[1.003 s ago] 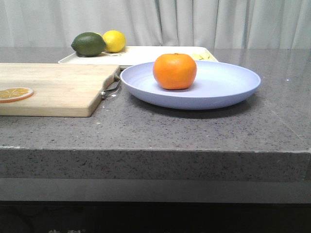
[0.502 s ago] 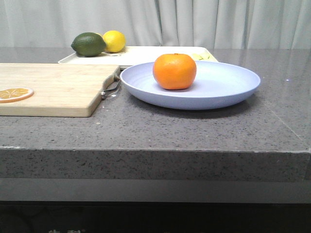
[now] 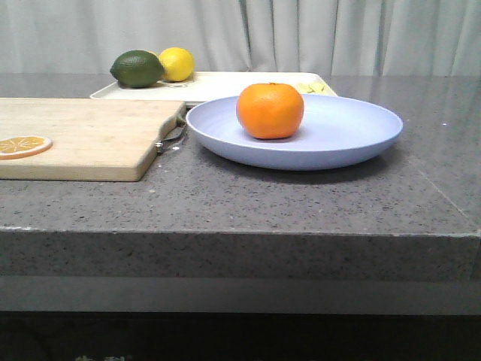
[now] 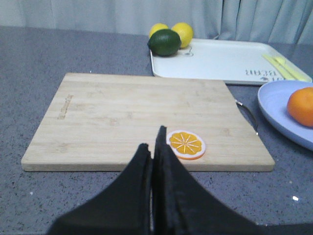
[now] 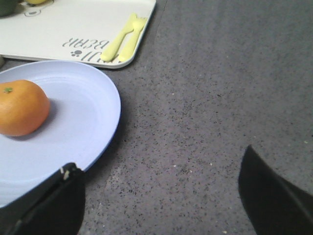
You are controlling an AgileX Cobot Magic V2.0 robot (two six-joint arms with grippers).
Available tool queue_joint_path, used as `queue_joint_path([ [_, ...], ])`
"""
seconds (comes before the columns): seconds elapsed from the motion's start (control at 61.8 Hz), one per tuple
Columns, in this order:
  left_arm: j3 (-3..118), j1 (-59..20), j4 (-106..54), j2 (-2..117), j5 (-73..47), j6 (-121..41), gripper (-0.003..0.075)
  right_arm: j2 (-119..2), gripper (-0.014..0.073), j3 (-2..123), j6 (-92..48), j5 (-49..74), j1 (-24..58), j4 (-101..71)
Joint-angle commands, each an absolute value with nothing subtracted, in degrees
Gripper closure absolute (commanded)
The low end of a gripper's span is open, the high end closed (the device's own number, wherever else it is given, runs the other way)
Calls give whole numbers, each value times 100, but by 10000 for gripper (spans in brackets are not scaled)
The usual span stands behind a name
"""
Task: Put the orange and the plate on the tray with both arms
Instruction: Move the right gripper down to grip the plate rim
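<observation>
The orange [image 3: 270,110] sits in the lavender-blue plate [image 3: 353,139] on the grey counter. It also shows in the right wrist view [image 5: 20,107] on the plate [image 5: 83,112], and in the left wrist view [image 4: 301,105]. The white tray [image 3: 225,81] lies behind the plate, its bare middle showing in the left wrist view [image 4: 220,61]. My left gripper [image 4: 153,147] is shut and empty, above the near edge of the wooden cutting board [image 4: 122,117]. My right gripper [image 5: 159,169] is open and empty over bare counter beside the plate's rim. Neither gripper shows in the front view.
A lime [image 3: 137,68] and a lemon [image 3: 176,63] sit at the tray's far left corner. Yellow cutlery [image 5: 123,38] lies on the tray's other end. An orange slice [image 4: 186,144] lies on the cutting board [image 3: 83,135], left of the plate.
</observation>
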State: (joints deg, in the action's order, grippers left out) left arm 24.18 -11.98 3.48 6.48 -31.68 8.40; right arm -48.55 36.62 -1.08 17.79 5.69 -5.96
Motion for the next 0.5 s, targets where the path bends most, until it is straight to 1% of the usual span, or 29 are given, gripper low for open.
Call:
queue_joint_path([
  [0.0, 2487, -1184, 305, 562, -2574, 886, 738, -5430, -48, 4112, -154, 1345, 533, -630],
  [0.243, 2474, -1184, 305, 550, -2488, 886, 738, -7266, -47, 5281, -154, 1883, 544, -1433],
  [0.485, 2474, -1184, 305, 550, -2491, 886, 738, -8454, -47, 6253, -154, 2165, 869, -1815],
])
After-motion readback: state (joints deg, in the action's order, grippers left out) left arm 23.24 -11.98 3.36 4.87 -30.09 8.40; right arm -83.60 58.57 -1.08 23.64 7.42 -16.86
